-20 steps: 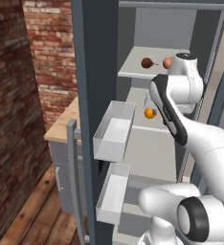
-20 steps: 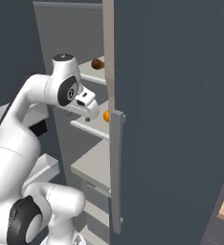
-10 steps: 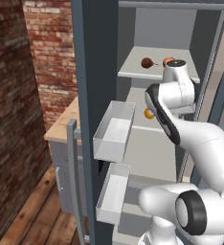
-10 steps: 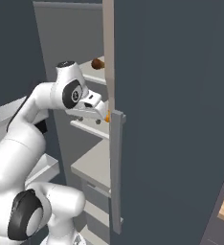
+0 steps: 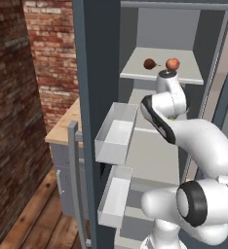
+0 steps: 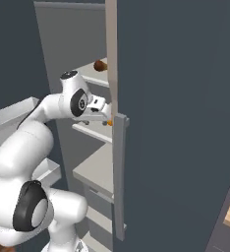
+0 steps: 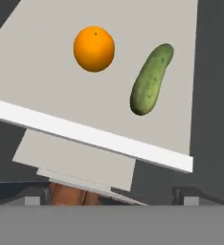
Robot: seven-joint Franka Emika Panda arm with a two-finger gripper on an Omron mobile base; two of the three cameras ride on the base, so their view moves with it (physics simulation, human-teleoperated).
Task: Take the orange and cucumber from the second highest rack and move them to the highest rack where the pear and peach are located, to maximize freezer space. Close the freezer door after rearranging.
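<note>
Because the orange is a smooth, round ball resting on a flat, slick-looking pale shelf, the likeliest trouble is that a finger coming down off-centre nudges it and sends it rolling toward the shelf's near lip or into the cucumber lying just beside it on the right in the hand view. That cucumber is a long, slightly curved green body with a bumpy, speckled skin and rounded ends; it would probably spin or roll sideways if clipped, and it may slip along its length if pinched near one end rather than across the middle. Both fruits sit well apart from the shelf's white front edge, on the second highest rack, a plain matte slab with no rim to stop anything. The gripper hovers at that rack's level, tucked close behind the edge of the freezer door, and a wide swing of the wrist could strike that grey panel or its long handle. Whether the fingers are spread or pressed together I cannot tell, since the tips barely show, though nothing is held between them. Above, the highest rack carries the dark brownish pear and the reddish peach, close together, so placing more rounded fruit there risks knocking those two off the open front.
</note>
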